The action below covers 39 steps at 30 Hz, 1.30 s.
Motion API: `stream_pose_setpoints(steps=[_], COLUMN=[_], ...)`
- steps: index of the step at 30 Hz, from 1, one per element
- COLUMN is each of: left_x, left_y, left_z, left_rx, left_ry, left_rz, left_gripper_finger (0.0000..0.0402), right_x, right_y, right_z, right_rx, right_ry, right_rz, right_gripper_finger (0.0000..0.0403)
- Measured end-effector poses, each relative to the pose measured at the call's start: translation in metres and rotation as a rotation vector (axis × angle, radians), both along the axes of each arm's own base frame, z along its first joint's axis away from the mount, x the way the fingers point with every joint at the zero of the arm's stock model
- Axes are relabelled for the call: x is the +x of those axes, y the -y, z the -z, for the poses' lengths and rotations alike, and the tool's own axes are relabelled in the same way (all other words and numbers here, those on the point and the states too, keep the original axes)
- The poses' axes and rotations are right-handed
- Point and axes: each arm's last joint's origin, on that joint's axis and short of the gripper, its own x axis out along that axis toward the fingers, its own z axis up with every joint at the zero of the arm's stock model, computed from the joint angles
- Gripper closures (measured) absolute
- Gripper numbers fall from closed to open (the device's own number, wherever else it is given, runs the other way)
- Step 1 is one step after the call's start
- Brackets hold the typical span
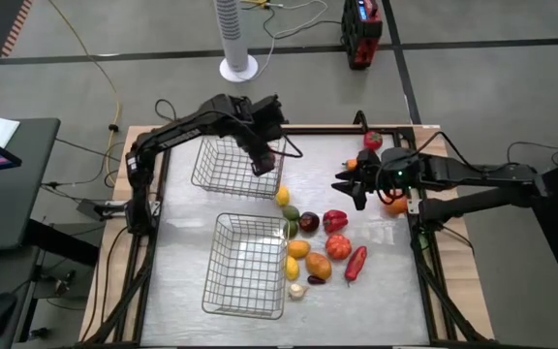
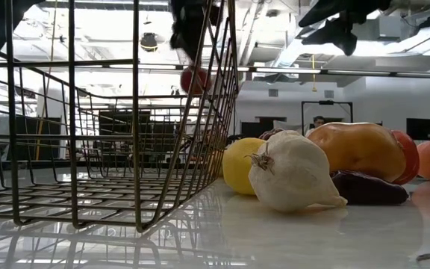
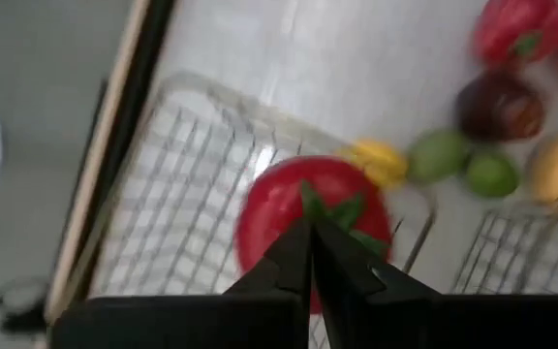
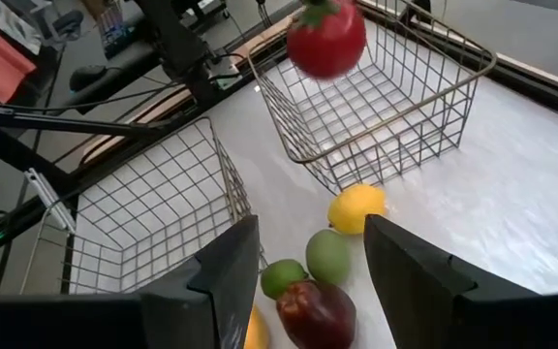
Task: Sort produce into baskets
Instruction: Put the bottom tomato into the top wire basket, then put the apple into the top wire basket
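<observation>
- The left gripper (image 3: 310, 254) has its jaws closed on the green stem of a red tomato (image 3: 310, 225), which hangs below them; the pinch is on the stalk, not the body.
- In the high view the left gripper (image 1: 263, 160) sits over the near right edge of the far basket (image 1: 216, 167), so the tomato lies straight down from the jaws, above the mesh floor close to that basket's rim.
- The right wrist view confirms it: the tomato (image 4: 325, 39) hangs in the air above the far basket (image 4: 395, 107), not yet resting on the wire.
- The deciding relation is vertical: the basket's opening is directly under the load, though near the wall, so a release here would probably land inside; a nudge farther in would be safer.
- The tomato is round, with no long axis to align.
- The right gripper (image 4: 303, 254) is wide open and empty, hovering over the tabletop (image 1: 376, 291) on the right side (image 1: 355, 186), near the loose produce.
- A lemon (image 1: 282, 197), two green pieces (image 4: 308, 264), a dark plum (image 1: 308, 222) and red peppers (image 1: 335, 221) lie between the baskets and the right arm.
- The near basket (image 1: 245, 267) looks empty; garlic (image 2: 293, 173) lies just beside its corner.
- The right arm is nearer the remaining pile.
</observation>
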Motion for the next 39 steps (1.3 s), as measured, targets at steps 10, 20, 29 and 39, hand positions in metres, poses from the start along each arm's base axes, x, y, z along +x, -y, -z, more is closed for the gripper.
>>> stream_pose_setpoints(steps=[10, 20, 29, 39], left_x=[-0.014, -0.04, -0.101, -0.153], left_y=[-0.002, 0.037, 0.075, 0.11], left_z=[0.022, -0.021, 0.025, 0.034], left_rx=[-0.123, 0.056, -0.085, -0.049], left_ry=[-0.064, 0.181, 0.555, 0.744], left_rz=[-0.068, 0.038, -0.2, -0.531], left_gripper_finger=[0.027, 0.0165, 0.0205, 0.022], right_x=[0.0, 0.012, 0.051, 0.098], right_y=[-0.001, 0.003, 0.007, 0.041], right_z=[0.0, 0.02, 0.059, 0.099], right_rx=[0.008, 0.026, -0.007, 0.014], right_ry=[0.0, -0.148, -0.32, -0.265], right_rz=[-0.019, -0.107, -0.219, -0.18], right_gripper_finger=[0.0186, 0.0186, 0.0135, 0.0025])
